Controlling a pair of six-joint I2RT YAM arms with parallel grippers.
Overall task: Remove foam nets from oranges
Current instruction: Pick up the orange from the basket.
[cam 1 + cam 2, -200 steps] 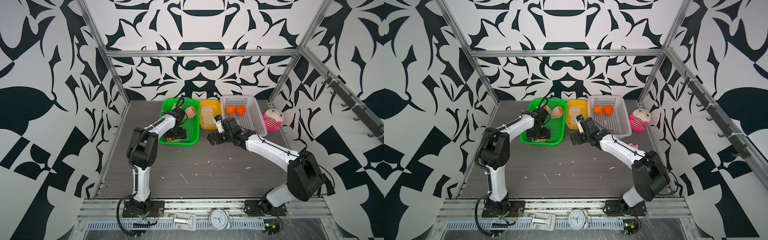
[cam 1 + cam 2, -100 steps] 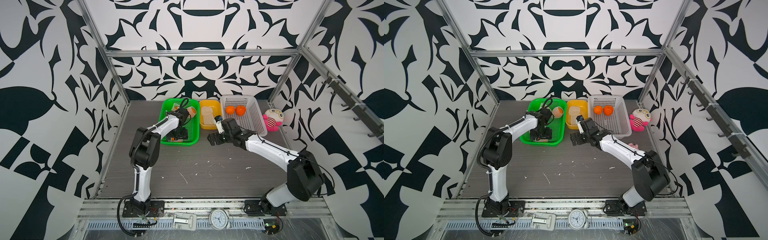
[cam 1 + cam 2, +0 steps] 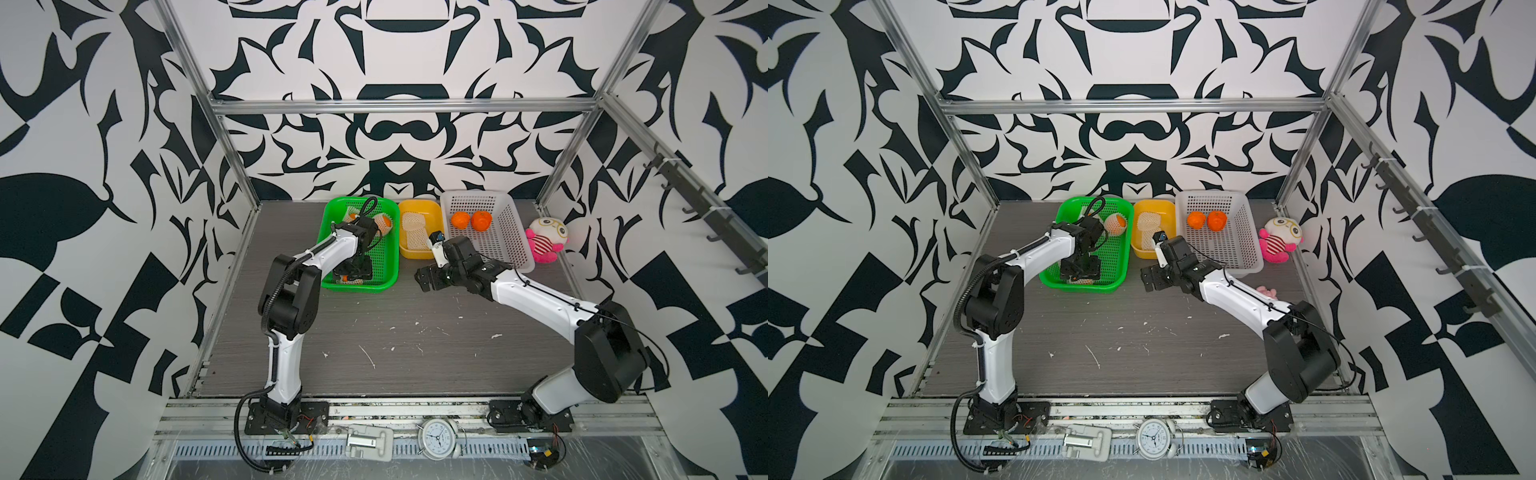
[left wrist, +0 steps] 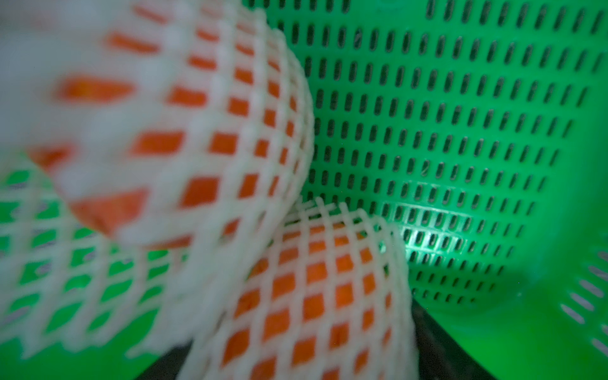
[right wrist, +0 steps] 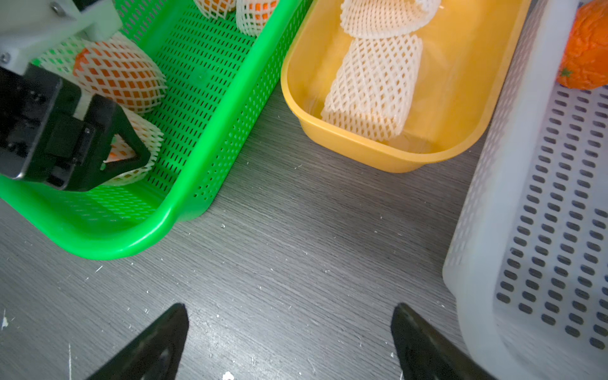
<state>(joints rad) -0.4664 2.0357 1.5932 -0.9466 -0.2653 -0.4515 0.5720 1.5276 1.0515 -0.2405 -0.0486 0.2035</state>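
Observation:
My left gripper (image 3: 353,272) reaches down into the near end of the green basket (image 3: 361,286). Its jaws are closing around an orange in a white foam net (image 4: 312,296), also seen in the right wrist view (image 5: 144,138). A second netted orange (image 5: 118,77) lies against it. More netted oranges (image 3: 384,224) sit at the basket's far end. Two bare oranges (image 3: 460,219) rest in the white basket (image 3: 511,249). Empty foam nets (image 5: 371,88) lie in the yellow tub (image 5: 378,158). My right gripper (image 5: 289,312) hangs open over bare table, holding nothing.
A pink plush toy (image 3: 544,241) lies right of the white basket. The white basket's wall (image 5: 487,230) stands close beside my right gripper. Small white crumbs (image 3: 368,357) dot the grey table. A clock (image 3: 440,438) sits on the front rail.
My left gripper's jaws have narrowed around the netted orange at the green basket's near end, and the left arm shifted slightly. The right arm has stayed put.

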